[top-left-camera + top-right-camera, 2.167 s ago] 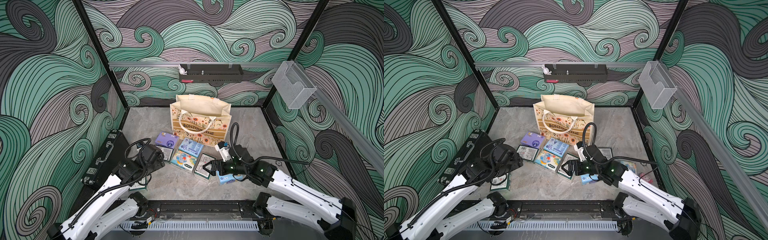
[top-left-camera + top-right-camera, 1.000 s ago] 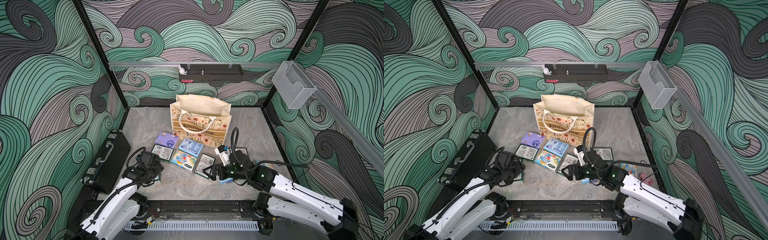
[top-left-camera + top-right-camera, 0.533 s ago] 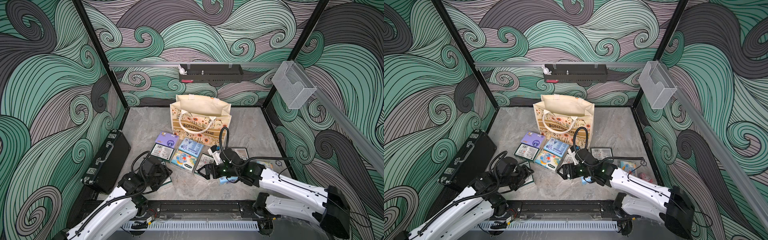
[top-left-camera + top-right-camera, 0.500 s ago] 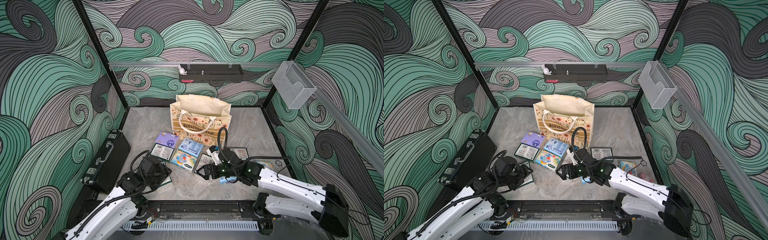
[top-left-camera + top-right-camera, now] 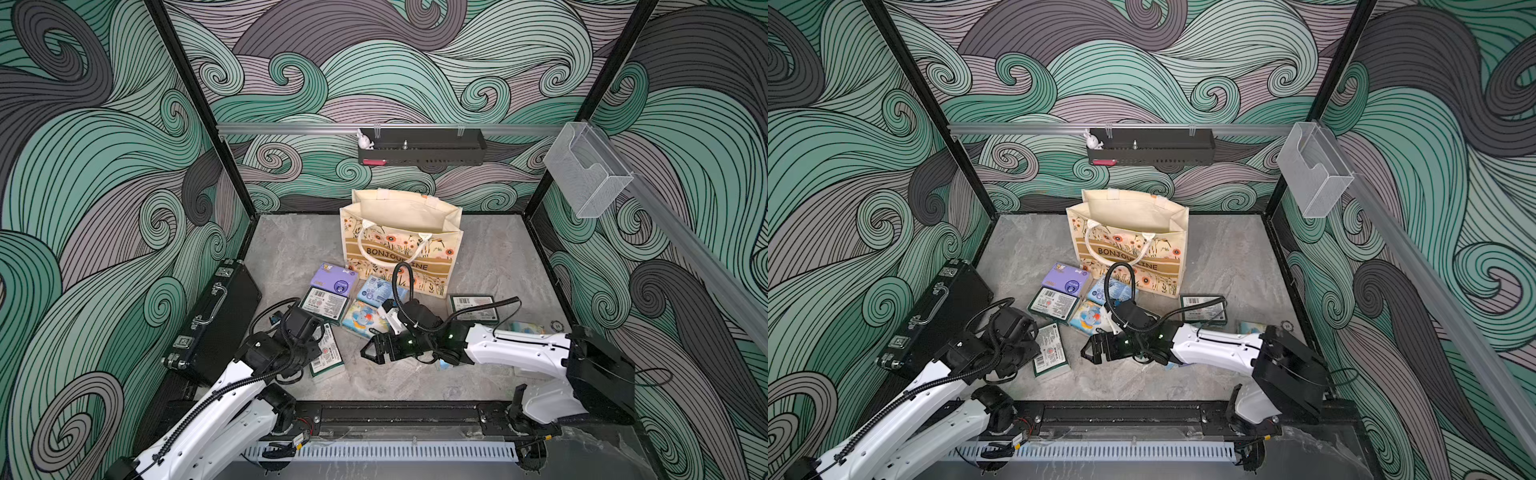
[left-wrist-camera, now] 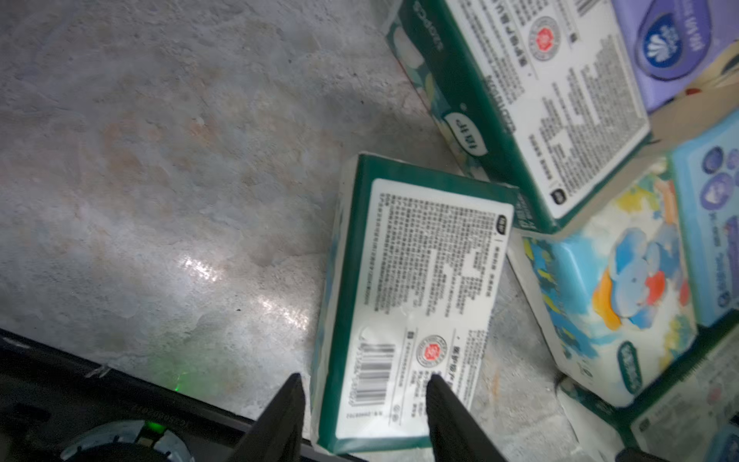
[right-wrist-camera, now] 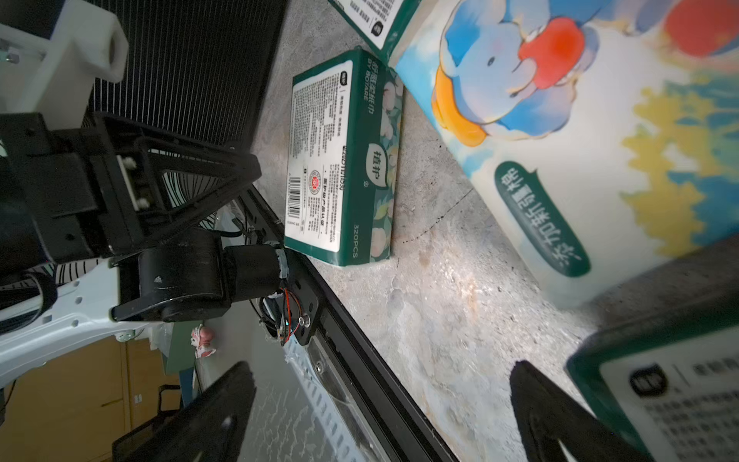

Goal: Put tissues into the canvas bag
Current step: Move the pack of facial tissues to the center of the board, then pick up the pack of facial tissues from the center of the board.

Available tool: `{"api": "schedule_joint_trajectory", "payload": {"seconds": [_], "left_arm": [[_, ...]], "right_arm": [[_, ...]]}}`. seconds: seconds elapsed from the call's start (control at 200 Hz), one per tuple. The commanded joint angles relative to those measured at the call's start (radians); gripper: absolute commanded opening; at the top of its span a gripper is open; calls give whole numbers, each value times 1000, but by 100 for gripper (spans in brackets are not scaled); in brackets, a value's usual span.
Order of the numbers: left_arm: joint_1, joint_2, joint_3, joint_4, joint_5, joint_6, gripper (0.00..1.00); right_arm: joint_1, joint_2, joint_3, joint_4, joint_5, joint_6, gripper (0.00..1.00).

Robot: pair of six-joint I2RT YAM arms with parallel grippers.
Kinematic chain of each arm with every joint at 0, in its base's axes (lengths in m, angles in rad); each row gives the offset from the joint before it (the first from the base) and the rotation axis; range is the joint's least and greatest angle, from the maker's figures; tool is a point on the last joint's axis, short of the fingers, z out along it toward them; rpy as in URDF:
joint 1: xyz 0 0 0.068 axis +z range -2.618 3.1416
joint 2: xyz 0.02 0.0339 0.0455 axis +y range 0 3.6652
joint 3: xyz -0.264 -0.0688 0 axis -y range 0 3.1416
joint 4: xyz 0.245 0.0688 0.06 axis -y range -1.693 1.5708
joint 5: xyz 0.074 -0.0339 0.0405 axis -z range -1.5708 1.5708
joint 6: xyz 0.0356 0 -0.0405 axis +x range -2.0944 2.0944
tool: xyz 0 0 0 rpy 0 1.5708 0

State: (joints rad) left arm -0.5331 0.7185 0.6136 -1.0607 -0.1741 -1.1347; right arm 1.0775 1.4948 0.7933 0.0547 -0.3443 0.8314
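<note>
Seemingly nothing is bagged yet. At 7 o'clock the left gripper (image 6: 364,384) sits half-closed astride a green-white pack (image 6: 420,280), though I cannot tell if it grips. The right gripper (image 5: 368,353) gapes empty at 6. The other tissues (image 5: 363,318) lie mid-floor, and the canvas bag (image 5: 401,249) stands open at 12.

The tissue packs (image 5: 325,302) lie in a bunch just in front of the bag (image 5: 401,245). A lone pack (image 5: 467,301) lies by the bag's front right corner. The case (image 5: 216,316) lies far left of the bag.
</note>
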Motion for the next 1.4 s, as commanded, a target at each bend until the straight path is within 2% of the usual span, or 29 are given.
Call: {"api": "schedule_joint_trajectory", "payload": {"seconds": [0.0, 0.205, 0.29, 0.415, 0.495, 0.585, 0.706, 1.001, 1.226, 1.396], "left_arm": [[27, 0, -24, -6, -50, 34, 56], [47, -1, -72, 58, -9, 53, 59], [51, 0, -94, 91, 13, 51, 59], [53, 11, -148, 161, 72, 30, 53], [54, 13, -173, 178, 96, 19, 41], [54, 0, -191, 168, 106, 10, 20], [55, -36, -223, 142, 122, -10, 3], [56, -175, -306, 113, 210, -48, 0], [54, -296, -319, 43, 215, -56, 0], [54, -352, -336, 24, 222, -63, 0]], "right_arm": [[7, 40, 35, 116, -18, 50, 100], [16, 148, 43, 279, 18, 146, 99], [35, 182, 65, 295, 78, 170, 99], [63, 237, 112, 296, 127, 192, 98], [67, 276, 136, 304, 129, 214, 98], [67, 314, 154, 315, 128, 231, 98], [67, 359, 184, 315, 124, 236, 98], [67, 468, 263, 323, 75, 237, 100], [71, 507, 281, 339, 37, 249, 100], [79, 523, 276, 403, 0, 259, 92]]}}
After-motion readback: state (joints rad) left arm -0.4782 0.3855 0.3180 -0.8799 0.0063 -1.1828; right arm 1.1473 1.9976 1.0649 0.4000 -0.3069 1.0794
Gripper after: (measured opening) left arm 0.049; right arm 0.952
